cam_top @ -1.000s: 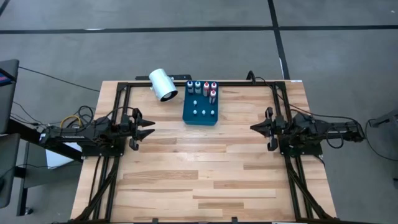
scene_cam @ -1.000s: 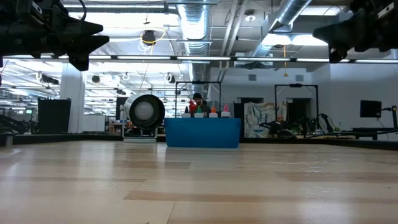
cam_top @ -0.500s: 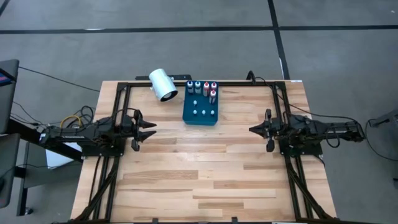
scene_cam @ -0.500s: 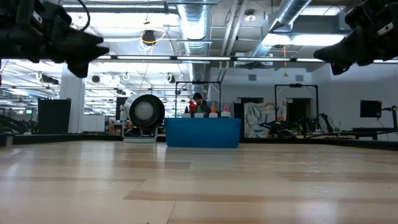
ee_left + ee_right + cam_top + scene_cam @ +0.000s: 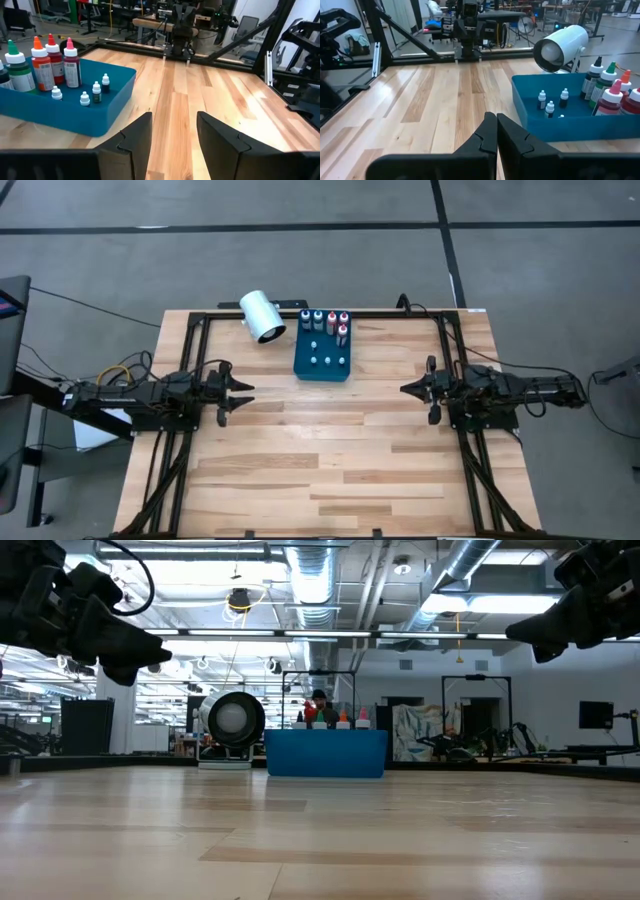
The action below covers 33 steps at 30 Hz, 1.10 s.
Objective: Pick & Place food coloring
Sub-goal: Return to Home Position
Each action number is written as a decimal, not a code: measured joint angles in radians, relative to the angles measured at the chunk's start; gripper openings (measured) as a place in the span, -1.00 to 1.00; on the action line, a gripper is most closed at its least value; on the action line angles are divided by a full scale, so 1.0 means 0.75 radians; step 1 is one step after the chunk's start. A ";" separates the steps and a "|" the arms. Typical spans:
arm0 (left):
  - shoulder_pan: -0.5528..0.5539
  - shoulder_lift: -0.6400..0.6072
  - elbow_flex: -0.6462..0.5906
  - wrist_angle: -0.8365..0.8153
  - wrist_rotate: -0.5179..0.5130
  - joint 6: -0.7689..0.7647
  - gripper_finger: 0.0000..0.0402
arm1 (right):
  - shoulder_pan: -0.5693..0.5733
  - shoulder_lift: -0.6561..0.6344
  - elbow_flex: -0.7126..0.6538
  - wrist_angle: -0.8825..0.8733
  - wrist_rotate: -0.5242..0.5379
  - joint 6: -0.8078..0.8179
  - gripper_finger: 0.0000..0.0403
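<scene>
The food coloring bottles (image 5: 325,319) stand upright in a row along the far side of a blue tray (image 5: 322,362) at the table's far middle. Their coloured tops show in the left wrist view (image 5: 42,62) and the right wrist view (image 5: 612,87). Tinier white-capped bottles (image 5: 92,92) stand in the same tray. My left gripper (image 5: 246,390) hangs open over the table's left side, pointing level toward the right, with nothing between its fingers (image 5: 174,122). My right gripper (image 5: 403,388) hangs shut over the right side, facing left (image 5: 496,120). Both are well clear of the tray.
A large white cylinder (image 5: 262,316) lies on its side just left of the tray at the far edge. Black frame rails (image 5: 400,313) run along the table's far edge and both sides. Bare wood (image 5: 320,450) stretches between the two grippers and to the near edge.
My left gripper has tipped its fingers down to level and sunk a little, staying open. My right gripper has tipped slightly downward early in the second and then kept still, shut. The tray and bottles have not moved.
</scene>
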State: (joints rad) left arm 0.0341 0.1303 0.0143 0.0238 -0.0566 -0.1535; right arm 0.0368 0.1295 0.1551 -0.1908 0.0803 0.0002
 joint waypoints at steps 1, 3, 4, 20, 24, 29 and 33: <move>0.000 0.001 0.000 -0.002 0.000 0.000 -0.27 | 0.000 0.000 0.000 0.000 0.000 0.000 -1.00; 0.000 0.001 0.001 -0.005 0.000 0.000 -0.27 | 0.000 0.000 0.000 0.000 -0.001 0.000 -1.00; 0.000 0.001 0.001 -0.006 0.000 0.000 -0.27 | 0.000 0.000 0.000 0.000 -0.001 0.000 -1.00; 0.000 0.001 0.003 -0.015 -0.001 0.000 -0.27 | 0.000 0.000 0.000 0.000 -0.003 0.000 -1.00; 0.000 0.001 0.003 -0.015 -0.001 0.000 -0.27 | 0.000 0.000 0.000 0.000 -0.003 0.000 -1.00; 0.000 0.001 0.004 -0.016 -0.002 0.000 -0.27 | 0.000 0.000 0.000 0.000 -0.002 0.000 -1.00; 0.000 0.001 0.004 -0.016 -0.002 0.000 -0.27 | 0.000 0.000 0.000 0.000 -0.002 0.000 -1.00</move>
State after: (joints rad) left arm 0.0341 0.1310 0.0174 0.0116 -0.0582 -0.1535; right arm 0.0368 0.1295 0.1551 -0.1909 0.0788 0.0002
